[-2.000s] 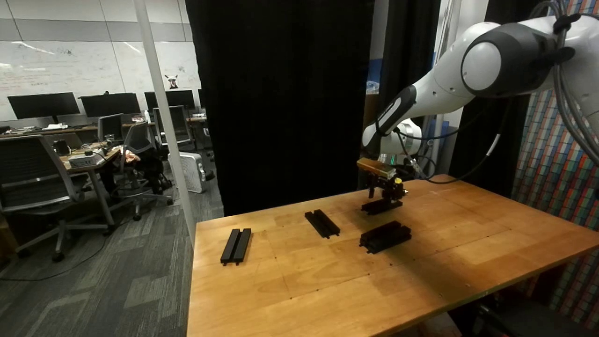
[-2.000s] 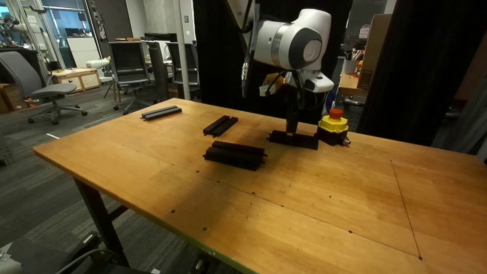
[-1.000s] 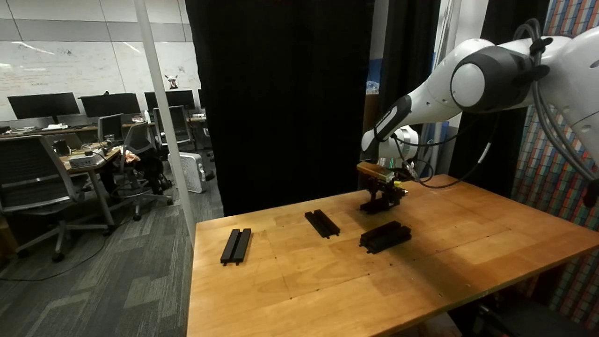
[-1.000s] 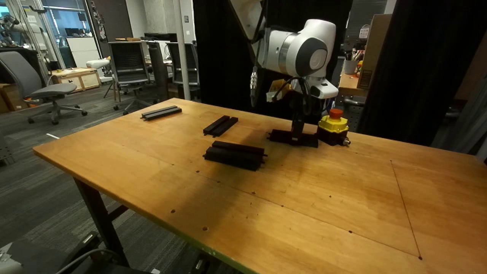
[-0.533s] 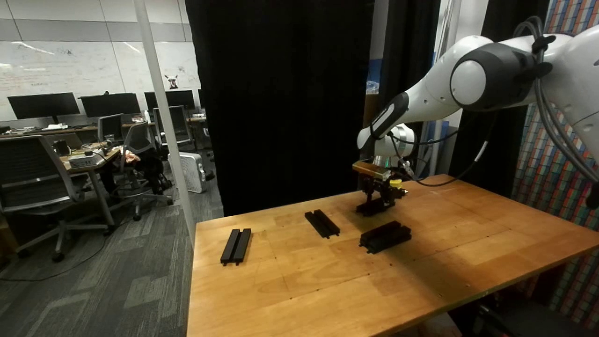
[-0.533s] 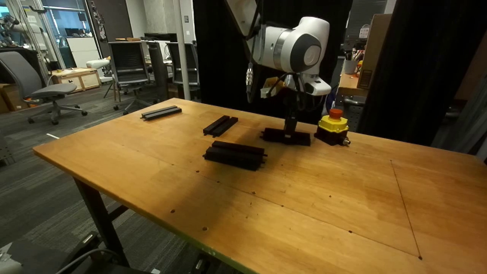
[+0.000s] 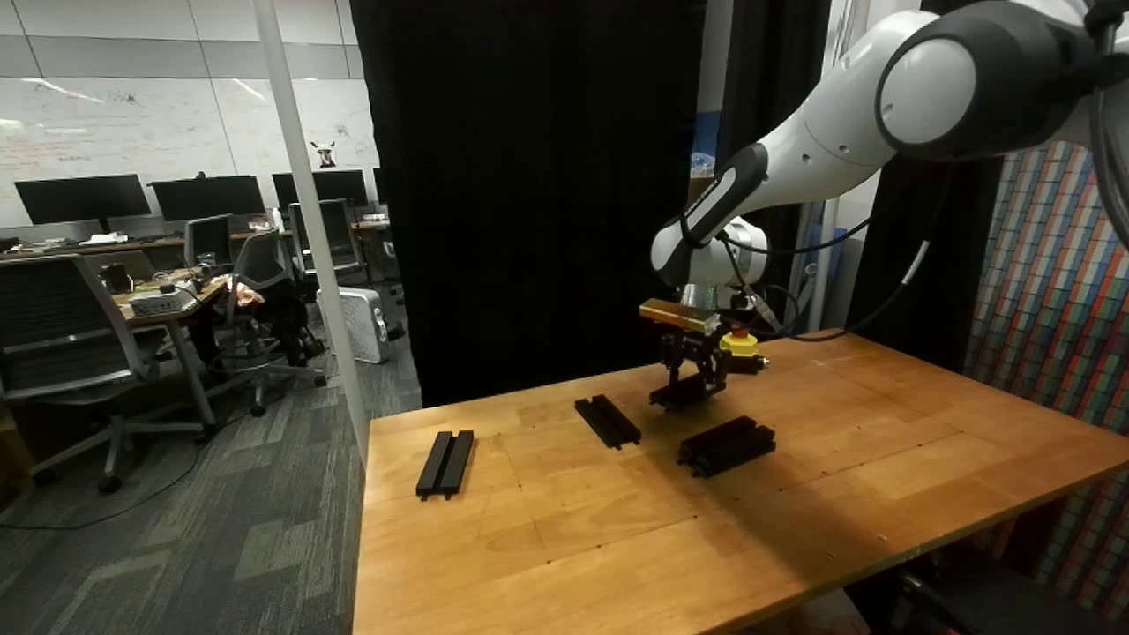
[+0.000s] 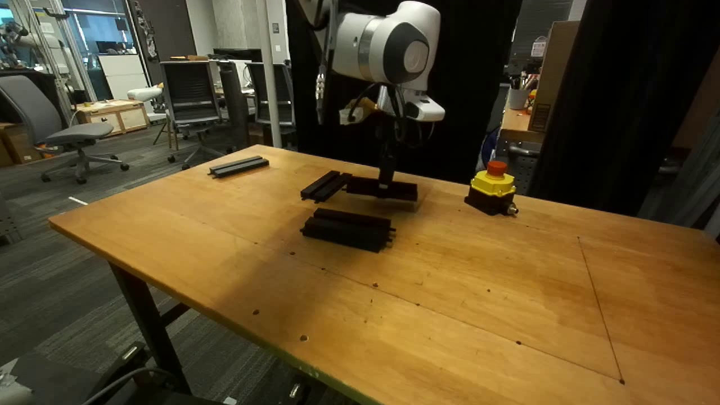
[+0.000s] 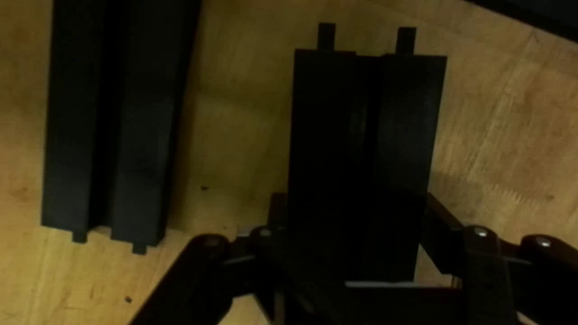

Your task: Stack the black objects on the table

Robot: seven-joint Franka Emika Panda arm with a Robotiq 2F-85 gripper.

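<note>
Black and matte, grooved down its length, one bar sat in the claw. In the wrist view the fingers stood against both long sides, so that the claw had the bar firmly in its grip. In an exterior view the held bar hung just above the table, its shadow on the orange-brown wood below.

Near it, a pile of two black bars lay one upon the other, pegs showing at two heights. The fourth bar lay flat by itself just beside the held one, while the fifth bar lay well apart from the rest, towards one end of the tabletop.

On the wood, too, stood a yellow-and-red button box, apart from every bar. The white arm stretched over the table in front of a black curtain. Office chairs and dark monitors filled the room past the curtain's edge.
</note>
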